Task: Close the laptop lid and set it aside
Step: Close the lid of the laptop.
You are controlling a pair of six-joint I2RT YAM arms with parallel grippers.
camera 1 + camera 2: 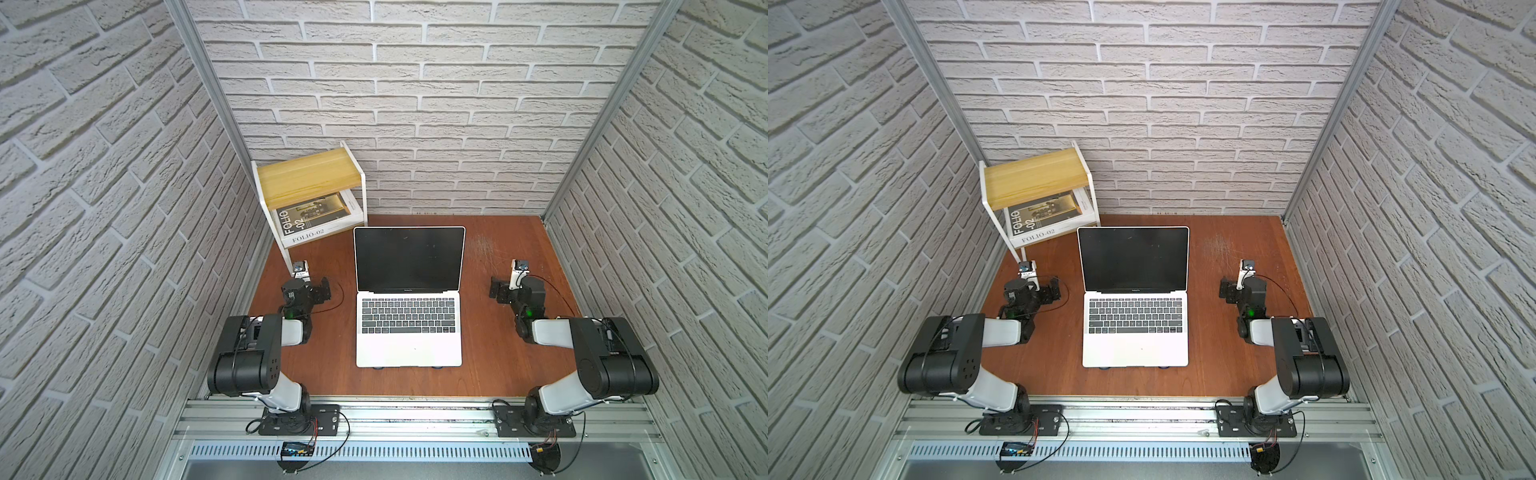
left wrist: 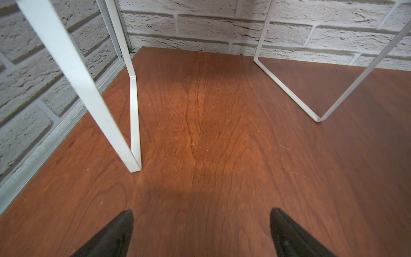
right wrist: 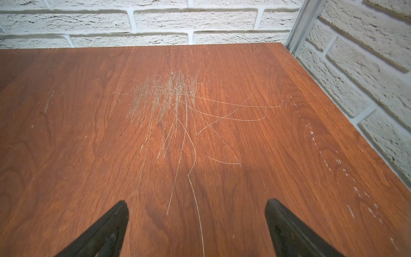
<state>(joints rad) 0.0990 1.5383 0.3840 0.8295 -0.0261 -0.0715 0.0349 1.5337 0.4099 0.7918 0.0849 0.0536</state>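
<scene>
While both arms rest either side, I note, left to right: left gripper [image 2: 201, 211], fingers spread, empty, facing white shelf legs [image 2: 133, 111]. Next the laptop [image 1: 409, 324], central on the table [image 1: 498, 353] between the arms, laptop lid [image 1: 409, 259] raised. I judge it stiff, slick, glass fragile: push the lid's top edge, then lift by the base's sides. Then right gripper [image 3: 195, 201], spread, empty. Only top views show the laptop.
</scene>
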